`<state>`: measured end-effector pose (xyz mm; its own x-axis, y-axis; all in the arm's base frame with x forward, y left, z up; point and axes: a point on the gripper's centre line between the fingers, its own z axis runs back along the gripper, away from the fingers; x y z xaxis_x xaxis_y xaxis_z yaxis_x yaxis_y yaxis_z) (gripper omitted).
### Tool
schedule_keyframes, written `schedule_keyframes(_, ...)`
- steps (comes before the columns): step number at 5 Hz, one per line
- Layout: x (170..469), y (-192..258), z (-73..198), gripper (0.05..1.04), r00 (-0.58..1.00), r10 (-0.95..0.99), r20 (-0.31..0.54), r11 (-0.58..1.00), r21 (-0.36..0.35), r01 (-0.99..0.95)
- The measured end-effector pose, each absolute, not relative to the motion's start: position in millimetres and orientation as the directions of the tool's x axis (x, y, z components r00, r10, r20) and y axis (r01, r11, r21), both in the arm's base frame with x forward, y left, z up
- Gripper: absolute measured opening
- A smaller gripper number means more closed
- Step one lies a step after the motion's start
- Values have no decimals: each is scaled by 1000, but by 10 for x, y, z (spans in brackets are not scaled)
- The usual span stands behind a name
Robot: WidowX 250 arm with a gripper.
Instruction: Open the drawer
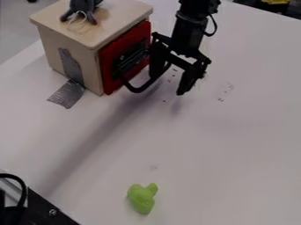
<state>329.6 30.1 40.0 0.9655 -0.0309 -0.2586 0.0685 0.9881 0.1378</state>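
Observation:
The black gripper (pixel 168 85) hangs open, pointing down, just right of the wooden box's red drawer front (pixel 108 66). A curved black handle (pixel 138 90) sticks out from that front, which looks flush with the box. One finger overlaps the handle's right part, seemingly between the bar and the red face; whether they touch cannot be told. The other finger (pixel 186 82) stands apart on the outer side of the handle, above the table.
On top of the wooden box (pixel 52 19) rests a dark figure (pixel 82 8) with a pale string. Grey tape (pixel 67 94) joins the box to the white table (pixel 206 145). A green toy (pixel 141 198) lies near the front, and a black metal part (pixel 44 211) occupies the lower left corner.

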Motion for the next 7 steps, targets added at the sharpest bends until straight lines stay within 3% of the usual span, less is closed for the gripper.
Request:
schedule_keyframes(2, 3201, 402, 658, 999, 979, 28, -204, 982, 187, 11)
schedule_keyframes(3, 3206, 446, 565, 999, 978, 49, -201, 988, 151, -18)
schedule_keyframes(5, 3131, 503, 179, 965, 954, 67, -294, 996, 79, -46)
schedule_keyframes(7, 3188, 435, 158, 394, 962, 21, -274, 998, 63, -3)
